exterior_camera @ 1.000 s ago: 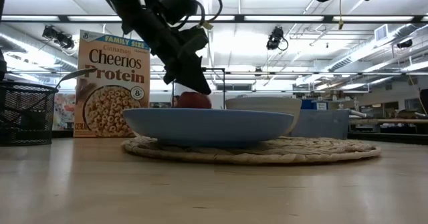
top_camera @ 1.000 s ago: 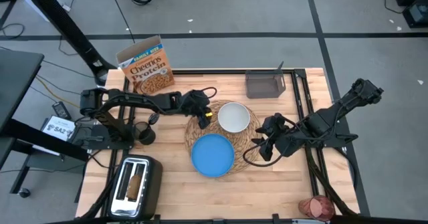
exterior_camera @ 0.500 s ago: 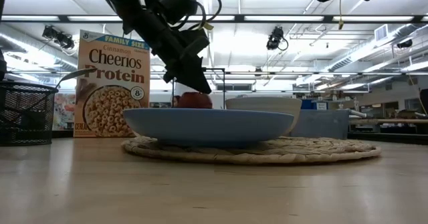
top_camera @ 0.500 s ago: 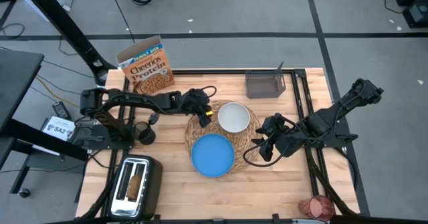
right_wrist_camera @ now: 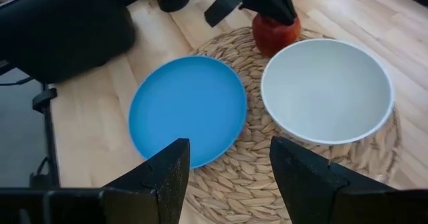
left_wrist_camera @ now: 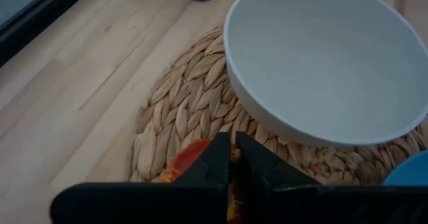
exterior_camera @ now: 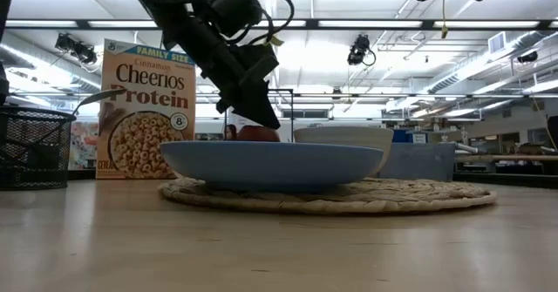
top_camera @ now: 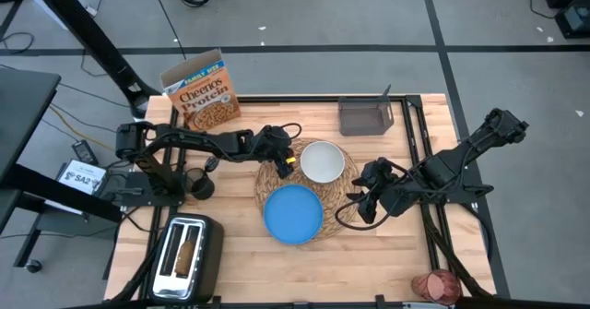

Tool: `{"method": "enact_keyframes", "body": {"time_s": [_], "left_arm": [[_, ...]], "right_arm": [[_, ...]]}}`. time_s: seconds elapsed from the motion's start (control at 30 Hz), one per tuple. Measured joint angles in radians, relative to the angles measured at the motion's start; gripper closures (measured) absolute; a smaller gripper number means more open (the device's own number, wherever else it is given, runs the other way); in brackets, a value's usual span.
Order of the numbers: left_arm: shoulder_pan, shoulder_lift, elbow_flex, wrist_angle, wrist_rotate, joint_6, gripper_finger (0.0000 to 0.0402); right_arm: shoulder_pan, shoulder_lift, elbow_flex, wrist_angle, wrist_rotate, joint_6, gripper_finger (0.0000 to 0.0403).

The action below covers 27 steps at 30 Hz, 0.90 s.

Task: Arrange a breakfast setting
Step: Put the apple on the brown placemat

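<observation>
Left gripper, fingers together on the red apple stem, sits directly above it; the apple rests on the placemat edge beside the white bowl. You move down slightly.

On the table: one round woven placemat, one blue plate, one white bowl, one red apple. Also one Cheerios box, one toaster with one toast slice, one mesh basket, one grey bin. Two robot arms are present.
</observation>
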Motion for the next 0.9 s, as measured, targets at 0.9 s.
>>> {"method": "enact_keyframes", "body": {"time_s": [0.9], "left_arm": [[0.002, -0.044, 0.001, -0.07, 0.001, 0.03, 0.0239]], "right_arm": [[0.0, 0.0, 0.0, 0.01, -0.036, -0.001, 0.0189]]}}
